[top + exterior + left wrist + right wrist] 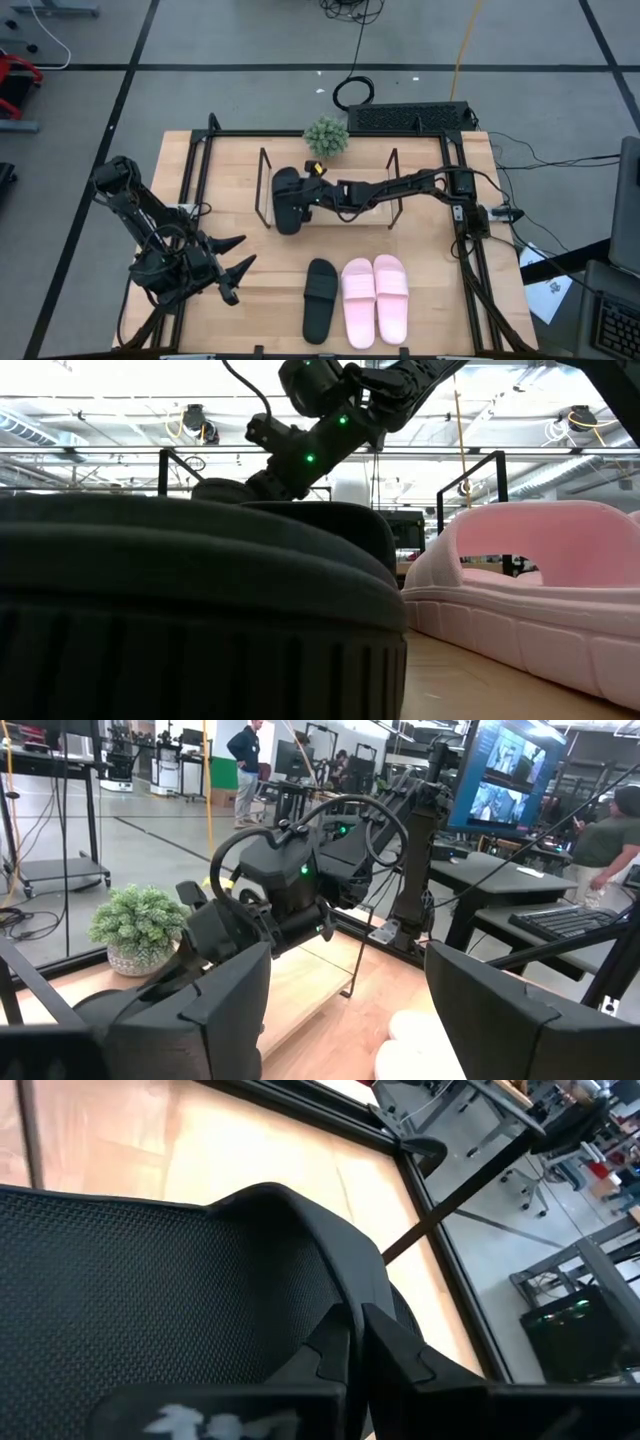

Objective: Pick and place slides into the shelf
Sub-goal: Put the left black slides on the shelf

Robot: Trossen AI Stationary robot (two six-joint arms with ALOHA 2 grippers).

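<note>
Right gripper [305, 195] clamped on a black slide [287, 200], held over the shelf [385, 213] at its left end. Left gripper [232, 265] spread wide, well left of the shelf. Other black slide [319, 299] and pink pair [376, 297] lying in front of the shelf.

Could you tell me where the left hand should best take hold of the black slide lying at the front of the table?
Probably by the wide strap of the black slide, from straight above: it lies flat, sole down, with the pink slides close on one side.
</note>
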